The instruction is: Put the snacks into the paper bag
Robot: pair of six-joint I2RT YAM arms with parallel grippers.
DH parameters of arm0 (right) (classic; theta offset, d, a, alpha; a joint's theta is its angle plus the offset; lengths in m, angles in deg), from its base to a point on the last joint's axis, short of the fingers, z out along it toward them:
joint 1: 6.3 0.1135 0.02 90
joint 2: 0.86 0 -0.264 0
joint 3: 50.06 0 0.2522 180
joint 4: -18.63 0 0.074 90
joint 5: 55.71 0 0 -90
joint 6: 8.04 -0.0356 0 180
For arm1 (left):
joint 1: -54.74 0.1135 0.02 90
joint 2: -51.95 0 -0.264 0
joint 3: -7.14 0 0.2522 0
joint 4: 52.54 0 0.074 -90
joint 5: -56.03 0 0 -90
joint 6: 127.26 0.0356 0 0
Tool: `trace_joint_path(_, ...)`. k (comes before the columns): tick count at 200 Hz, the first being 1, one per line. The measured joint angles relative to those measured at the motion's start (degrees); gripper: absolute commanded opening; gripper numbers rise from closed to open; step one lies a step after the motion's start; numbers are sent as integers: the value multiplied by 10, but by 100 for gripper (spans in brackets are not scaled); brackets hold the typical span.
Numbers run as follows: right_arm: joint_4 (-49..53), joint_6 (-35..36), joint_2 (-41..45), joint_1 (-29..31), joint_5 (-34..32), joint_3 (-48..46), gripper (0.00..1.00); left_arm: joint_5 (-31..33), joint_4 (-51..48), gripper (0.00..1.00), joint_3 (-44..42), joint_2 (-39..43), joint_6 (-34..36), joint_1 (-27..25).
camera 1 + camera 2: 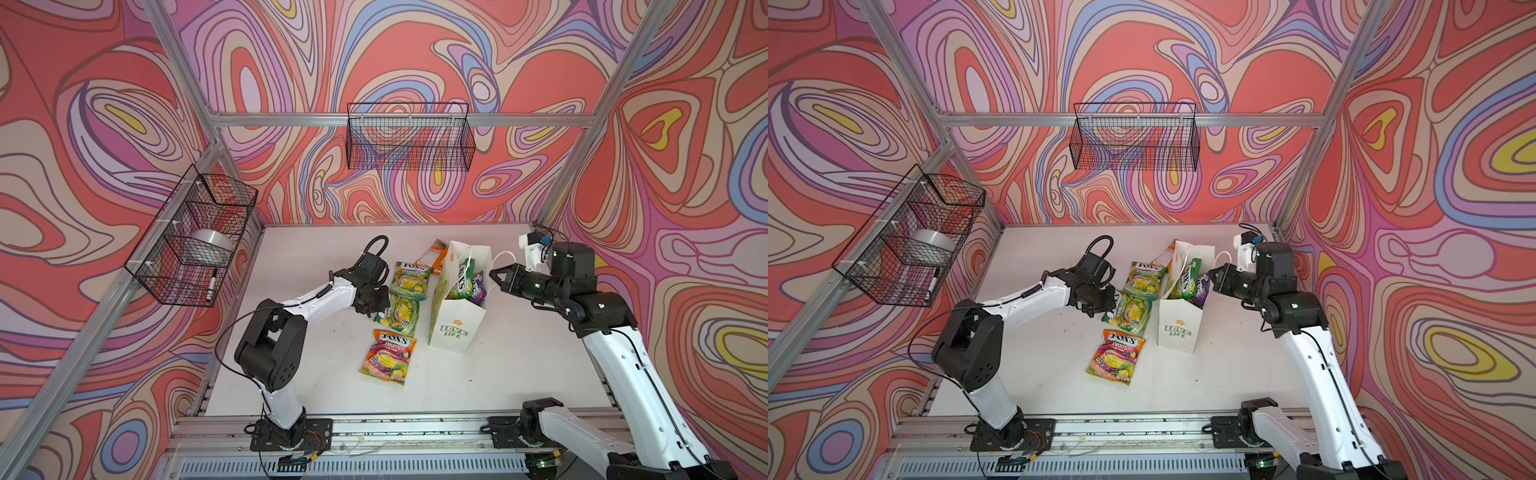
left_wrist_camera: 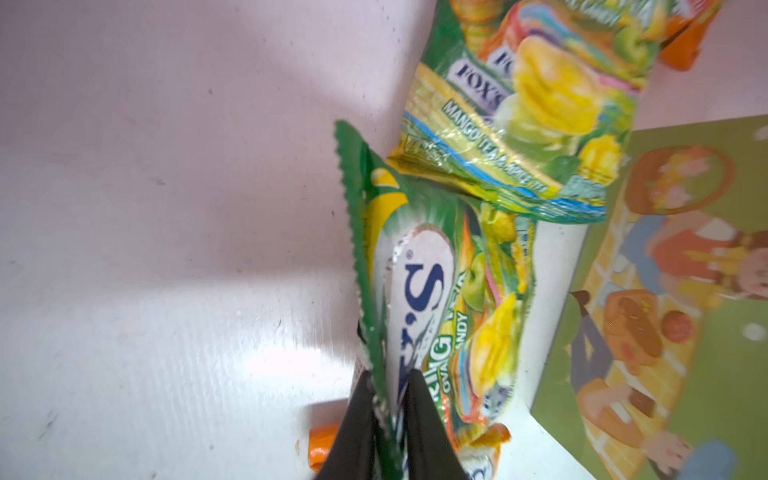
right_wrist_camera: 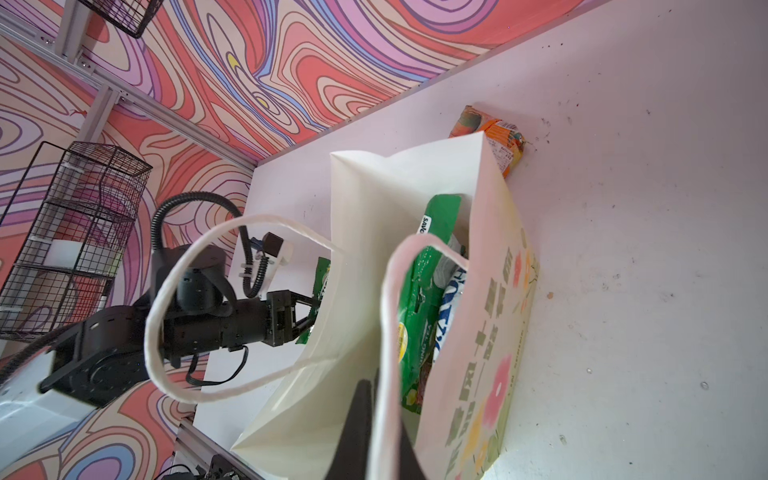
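Observation:
The white paper bag stands upright right of centre, with green and purple snacks inside. My right gripper is shut on the bag's cord handle at the rim. To the bag's left, two green FOX'S packets overlap. An orange FOX'S packet lies nearer the front, and an orange-white one lies behind the bag. My left gripper is shut on the serrated edge of the nearer green packet.
A black wire basket on the left wall holds a tape roll and a marker. Another wire basket hangs on the back wall. Aluminium rails run along the table's front edge.

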State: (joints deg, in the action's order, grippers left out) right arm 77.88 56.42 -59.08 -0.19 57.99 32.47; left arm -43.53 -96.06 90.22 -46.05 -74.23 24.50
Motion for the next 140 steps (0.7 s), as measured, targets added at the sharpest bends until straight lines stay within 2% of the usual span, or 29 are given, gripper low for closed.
trace_joint_path(58, 5, 5, 0, 0, 2, 3, 0, 31, -37, 8, 0, 143, -8, 25)
trace_joint_path(75, 5, 6, 0, 0, 2, 3, 0, 42, -56, 11, 3, 175, -6, 26)
trace_joint_path(86, 5, 7, 0, 0, 2, 4, 0, 46, -67, 23, 9, 192, -1, 26)
trace_joint_path(107, 6, 8, 0, 0, 3, 4, 0, 37, -83, 65, 39, 199, 21, 26)
trace_joint_path(127, 5, 8, 0, 0, 3, 4, 0, 26, -90, 97, 53, 183, 42, 25)
trace_joint_path(131, 5, 8, 0, 0, 3, 4, 0, 23, -92, 100, 53, 176, 47, 25)
trace_joint_path(140, 5, 8, 0, 0, 4, 4, 0, 19, -99, 100, 53, 158, 57, 24)
